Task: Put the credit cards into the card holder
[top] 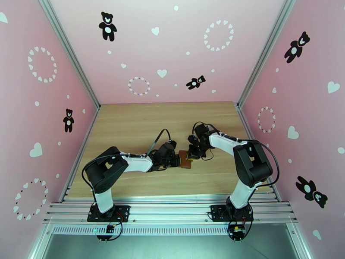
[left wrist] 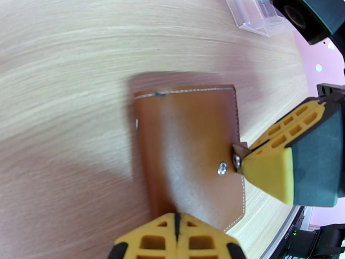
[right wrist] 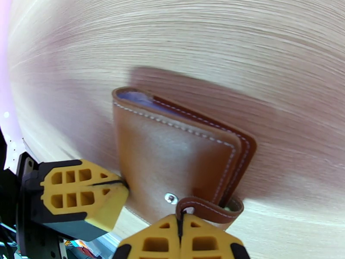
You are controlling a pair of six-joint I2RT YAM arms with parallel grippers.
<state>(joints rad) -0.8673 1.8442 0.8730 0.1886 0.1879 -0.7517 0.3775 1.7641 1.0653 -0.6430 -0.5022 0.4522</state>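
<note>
Pinching one edge of the card holder (left wrist: 189, 139), the left gripper (left wrist: 176, 216) has its two yellow fingers pressed together on the brown leather, with no gap between them in the left wrist view. Opposite it, the right gripper (right wrist: 181, 217) is likewise closed, its fingertips clamped on the snap tab (right wrist: 211, 208), which curls out from the card holder's side just beside a small metal stud (right wrist: 171, 197). From the right wrist camera the left gripper (right wrist: 123, 185) meets the card holder (right wrist: 172, 156) at its lower left edge. From the left wrist camera the right gripper (left wrist: 242, 162) nips the tab at the right edge. The card holder is folded shut, pale stitching running along its borders, and a bluish-grey inner layer (right wrist: 136, 98) shows at the top of the fold. It sits between the two grippers over the middle of the wooden surface (top: 129, 126), a soft shadow cast on the wood beside it. Whether it touches the wood is unclear. Seen from above, the left gripper (top: 176, 160) and right gripper (top: 192, 154) converge on the card holder (top: 186, 160). A clear plastic case (left wrist: 254, 16) lies further off on the surface.
</note>
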